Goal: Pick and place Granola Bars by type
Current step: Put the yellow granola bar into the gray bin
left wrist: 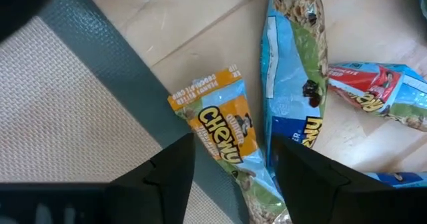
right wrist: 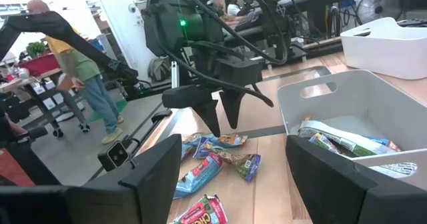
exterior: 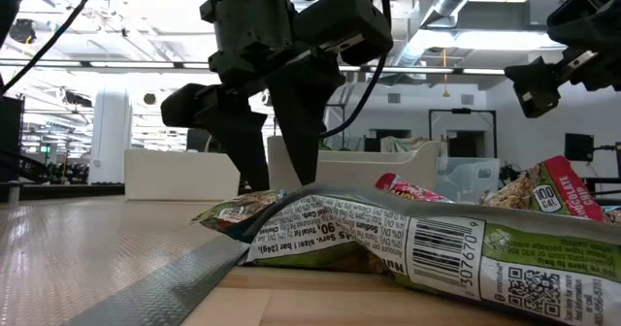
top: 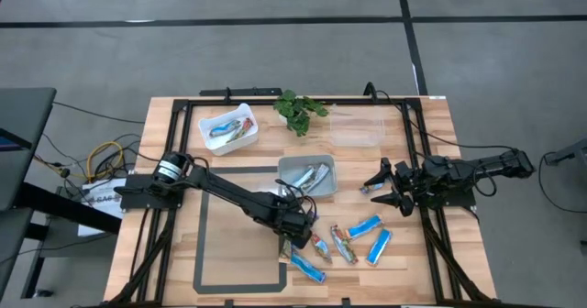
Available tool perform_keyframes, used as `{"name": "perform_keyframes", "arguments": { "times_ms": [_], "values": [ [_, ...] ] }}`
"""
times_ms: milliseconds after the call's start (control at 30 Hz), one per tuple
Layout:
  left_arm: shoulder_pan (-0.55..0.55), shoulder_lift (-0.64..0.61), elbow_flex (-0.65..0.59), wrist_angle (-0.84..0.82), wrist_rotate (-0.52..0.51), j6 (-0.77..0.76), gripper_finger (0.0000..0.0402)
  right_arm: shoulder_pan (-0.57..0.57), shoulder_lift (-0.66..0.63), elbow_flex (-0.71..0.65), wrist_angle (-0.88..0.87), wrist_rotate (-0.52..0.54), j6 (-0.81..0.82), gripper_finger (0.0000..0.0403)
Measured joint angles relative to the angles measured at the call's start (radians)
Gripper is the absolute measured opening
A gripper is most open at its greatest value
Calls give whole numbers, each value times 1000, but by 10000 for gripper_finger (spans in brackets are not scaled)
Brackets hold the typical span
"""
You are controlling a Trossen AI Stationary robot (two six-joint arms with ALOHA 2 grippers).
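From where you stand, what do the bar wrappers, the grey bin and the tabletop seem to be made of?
Granola bar wrappers: thin printed plastic film or foil, glossy, judging by the crinkles and highlights.
Grey bin: looks like smooth moulded plastic, matt, with rounded corners and a cut-out handle.
Tabletop: pale wood, probably butcher block, with visible plank seams and grain.

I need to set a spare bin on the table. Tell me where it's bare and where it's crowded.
Bare: the patch inside the grey tape outline, under the left arm, and the wood beside the white bin toward the table's left edge. Crowded: around the left gripper, which is over the loose granola bars, below the grey bin. The right gripper waits beside that.
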Motion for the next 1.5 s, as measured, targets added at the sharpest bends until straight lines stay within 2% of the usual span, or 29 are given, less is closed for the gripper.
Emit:
{"name": "perform_keyframes", "arguments": {
  "times_ms": [200, 533, 833, 967, 1200, 1500],
  "values": [
    [3, 49, -1, 49, 44, -9, 192, 0, 0, 0, -4, 0, 0, 265],
    [2, 64, 1, 52, 26, 22, 187, 0, 17, 0, 1, 1, 0, 265],
    [3, 66, 0, 52, 30, 35, 101, 0, 19, 0, 0, 0, 0, 265],
    [5, 67, 2, 62, 65, 72, 76, 0, 19, 0, 0, 0, 0, 265],
    [6, 73, 100, 85, 81, 208, 73, 0, 19, 0, 0, 0, 0, 265],
    [45, 73, 298, 84, 46, 351, 75, 0, 19, 0, 0, 0, 0, 265]
  ]
}}
